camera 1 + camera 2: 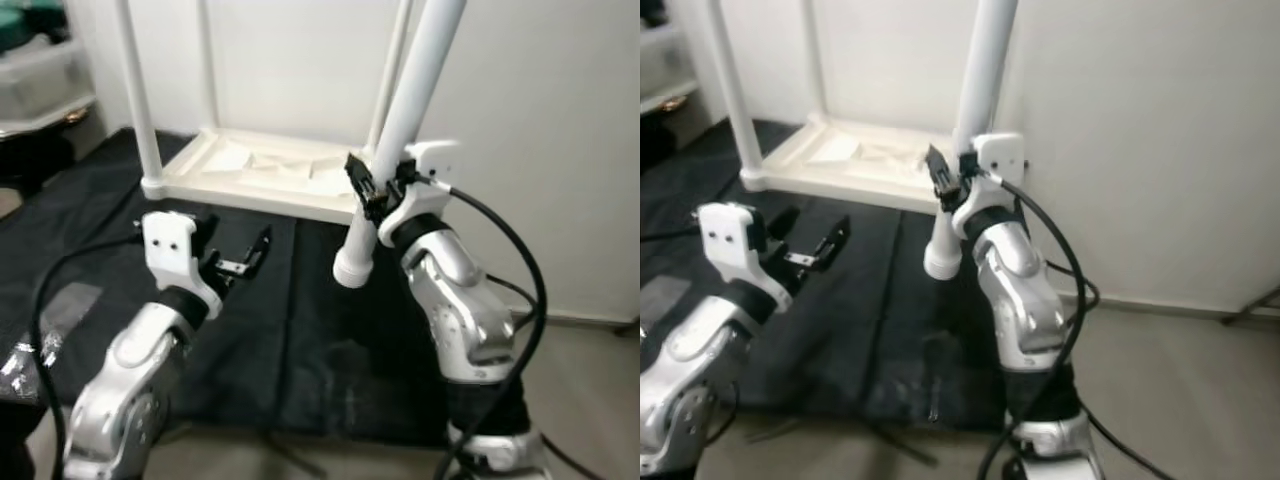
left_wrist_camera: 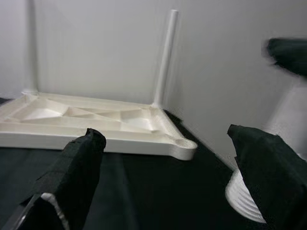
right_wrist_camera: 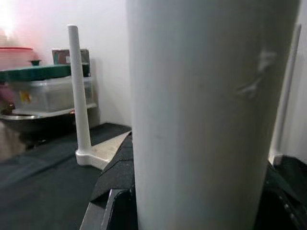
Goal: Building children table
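**Robot lining up the last leg on the kids' table**

Nearest the camera are the two silver arms. Right gripper (image 1: 372, 188) has its jaws clamped on the loose white plastic table leg (image 1: 400, 130), holding it tilted, with the ribbed lower end (image 1: 352, 270) hanging just above the black worktable cloth (image 1: 290, 330). Left gripper (image 1: 243, 256) hovers over the cloth with its jaws wide open, nothing in them.

The upside-down white plastic tabletop (image 1: 262, 170) lies on the cloth against the wall, with other legs already standing in its corners. The near corner socket (image 2: 183, 142) looks unfilled.

Best bet: bring the leg upright first, centre the ribbed end over that socket, then press straight down. The free gripper could steady the tabletop edge.
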You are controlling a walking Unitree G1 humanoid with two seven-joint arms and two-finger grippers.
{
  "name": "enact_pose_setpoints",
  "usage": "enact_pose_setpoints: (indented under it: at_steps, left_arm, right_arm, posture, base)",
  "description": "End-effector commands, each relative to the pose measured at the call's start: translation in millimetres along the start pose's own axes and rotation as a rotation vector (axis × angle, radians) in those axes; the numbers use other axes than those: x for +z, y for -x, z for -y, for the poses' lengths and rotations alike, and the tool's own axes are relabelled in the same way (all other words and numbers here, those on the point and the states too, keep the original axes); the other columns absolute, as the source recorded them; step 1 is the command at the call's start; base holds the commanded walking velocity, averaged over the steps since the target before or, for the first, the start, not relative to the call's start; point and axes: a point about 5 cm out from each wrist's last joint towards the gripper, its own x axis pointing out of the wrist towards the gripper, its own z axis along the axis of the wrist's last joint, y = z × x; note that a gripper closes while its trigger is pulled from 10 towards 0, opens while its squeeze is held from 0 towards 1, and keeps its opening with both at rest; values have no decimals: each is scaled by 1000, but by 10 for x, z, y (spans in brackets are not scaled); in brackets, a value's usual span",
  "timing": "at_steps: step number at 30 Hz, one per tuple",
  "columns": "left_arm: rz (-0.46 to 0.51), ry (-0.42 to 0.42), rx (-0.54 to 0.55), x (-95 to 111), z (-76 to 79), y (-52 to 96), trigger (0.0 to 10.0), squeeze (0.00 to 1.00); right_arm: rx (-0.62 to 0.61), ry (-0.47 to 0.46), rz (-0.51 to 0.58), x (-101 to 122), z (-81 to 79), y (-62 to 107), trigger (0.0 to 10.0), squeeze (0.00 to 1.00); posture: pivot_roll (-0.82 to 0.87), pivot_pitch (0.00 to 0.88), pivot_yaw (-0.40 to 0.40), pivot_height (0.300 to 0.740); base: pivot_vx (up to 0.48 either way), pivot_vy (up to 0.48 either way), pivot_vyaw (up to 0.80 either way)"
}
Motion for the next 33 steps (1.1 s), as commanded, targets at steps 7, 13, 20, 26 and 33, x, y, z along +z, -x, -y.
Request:
enact_pose_setpoints:
  at_steps: [7, 13, 20, 26, 33]
  left_arm:
    - [6, -22, 3, 21, -9, -7, 10000, 0]
    - [5, -23, 3, 19, -11, -10, 10000, 0]
    - [7, -23, -3, 23, -2, -20, 10000, 0]
    - [16, -27, 0, 48, -10, -26, 10000, 0]
    - [22, -36, 3, 55, -9, -36, 10000, 0]
  right_arm:
    - [13, 7, 50, 88, -43, -5, 0, 0]
    - [15, 10, 51, 83, -57, 4, 0, 0]
    - [20, 15, 63, 98, -69, -1, 0, 0]
    - [28, 18, 71, 106, -86, -4, 0, 0]
    - [32, 8, 91, 138, -84, 4, 0, 0]
  posture:
    - [61, 0, -80, 740]
    - [59, 0, -80, 740]
    - [60, 0, -81, 740]
    - [63, 0, -82, 740]
    - [58, 0, -78, 740]
  base:
    - [0, -469, 800]
    - [0, -469, 800]
    - [0, -469, 800]
    - [0, -469, 800]
    - [0, -469, 800]
